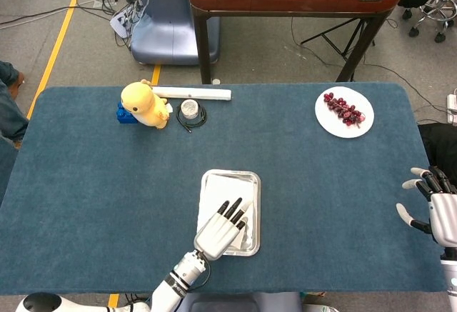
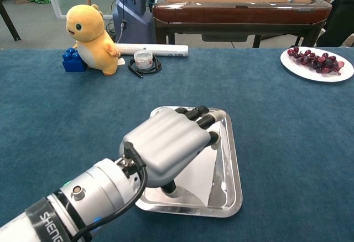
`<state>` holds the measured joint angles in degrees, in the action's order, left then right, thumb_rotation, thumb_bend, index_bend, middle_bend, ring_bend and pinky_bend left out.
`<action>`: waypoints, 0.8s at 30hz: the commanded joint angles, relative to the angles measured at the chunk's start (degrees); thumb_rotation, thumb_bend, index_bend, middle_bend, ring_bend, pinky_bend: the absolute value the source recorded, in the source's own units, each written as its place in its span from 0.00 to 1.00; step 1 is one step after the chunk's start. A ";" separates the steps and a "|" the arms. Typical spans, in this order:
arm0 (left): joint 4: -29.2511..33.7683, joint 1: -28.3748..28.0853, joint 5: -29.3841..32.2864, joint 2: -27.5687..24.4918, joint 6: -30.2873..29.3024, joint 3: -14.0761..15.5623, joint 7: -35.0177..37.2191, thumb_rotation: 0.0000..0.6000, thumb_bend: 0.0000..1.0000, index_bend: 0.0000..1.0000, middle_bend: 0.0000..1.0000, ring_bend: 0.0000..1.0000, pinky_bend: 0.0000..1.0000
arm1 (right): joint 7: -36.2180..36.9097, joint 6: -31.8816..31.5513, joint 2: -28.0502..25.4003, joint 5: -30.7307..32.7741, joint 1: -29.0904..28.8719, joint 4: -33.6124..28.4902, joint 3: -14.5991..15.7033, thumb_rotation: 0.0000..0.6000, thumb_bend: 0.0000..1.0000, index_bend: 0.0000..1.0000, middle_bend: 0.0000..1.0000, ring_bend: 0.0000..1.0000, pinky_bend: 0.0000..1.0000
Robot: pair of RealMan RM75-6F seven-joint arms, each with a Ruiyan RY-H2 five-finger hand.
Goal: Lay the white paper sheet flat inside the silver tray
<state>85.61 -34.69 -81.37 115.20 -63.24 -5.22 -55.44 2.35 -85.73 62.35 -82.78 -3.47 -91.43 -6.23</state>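
Head view. We see the tray [image 1: 230,212] low in the centre of the frame, on the blue table [image 1: 107,205]. The paper [image 1: 223,194] lies inside it, mostly toward its left side. The left hand [image 1: 221,228] sits over the near half of the tray, palm down, fingers stretched forward and close together. We cannot tell from here whether they press the sheet. The right hand [image 1: 430,208] is at the right edge of the frame, well apart from the tray, fingers spread, holding nothing.

Chest view. The left hand [image 2: 168,142] fills the lower centre, covering much of the tray [image 2: 232,189]. The paper [image 2: 200,173] shows beside and below the hand; its right edge looks raised, not flat on the tray floor. Fingertips reach the far part of the tray. We see no pinch on the sheet. The right hand does not show here.

Our reading: the sheet is in the tray, so placing is done. Flattening looks unfinished. What remains is smoothing the lifted edge and clearing the hand.
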 commanded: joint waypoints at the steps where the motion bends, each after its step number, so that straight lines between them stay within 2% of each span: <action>1: 0.15 -0.11 -0.06 -0.02 -0.16 0.02 0.03 1.00 0.06 0.29 0.04 0.00 0.16 | 0.01 0.02 0.00 0.00 -0.01 0.00 0.01 1.00 0.27 0.41 0.24 0.12 0.32; 13: 1.78 -0.64 0.99 0.07 -0.10 0.83 -1.47 1.00 0.06 0.29 0.04 0.00 0.16 | -0.02 -0.14 0.02 -0.07 0.04 -0.06 0.01 1.00 0.27 0.41 0.24 0.12 0.32; 24: -0.17 -0.98 1.55 1.69 -1.07 0.54 -2.56 1.00 0.06 0.29 0.04 0.00 0.16 | 0.02 -0.27 -0.02 -0.01 0.09 -0.04 -0.06 1.00 0.27 0.41 0.24 0.12 0.32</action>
<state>85.45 -35.65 -79.82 116.87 -64.29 -4.66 -57.99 2.37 -86.00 62.33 -82.80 -3.37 -91.46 -6.29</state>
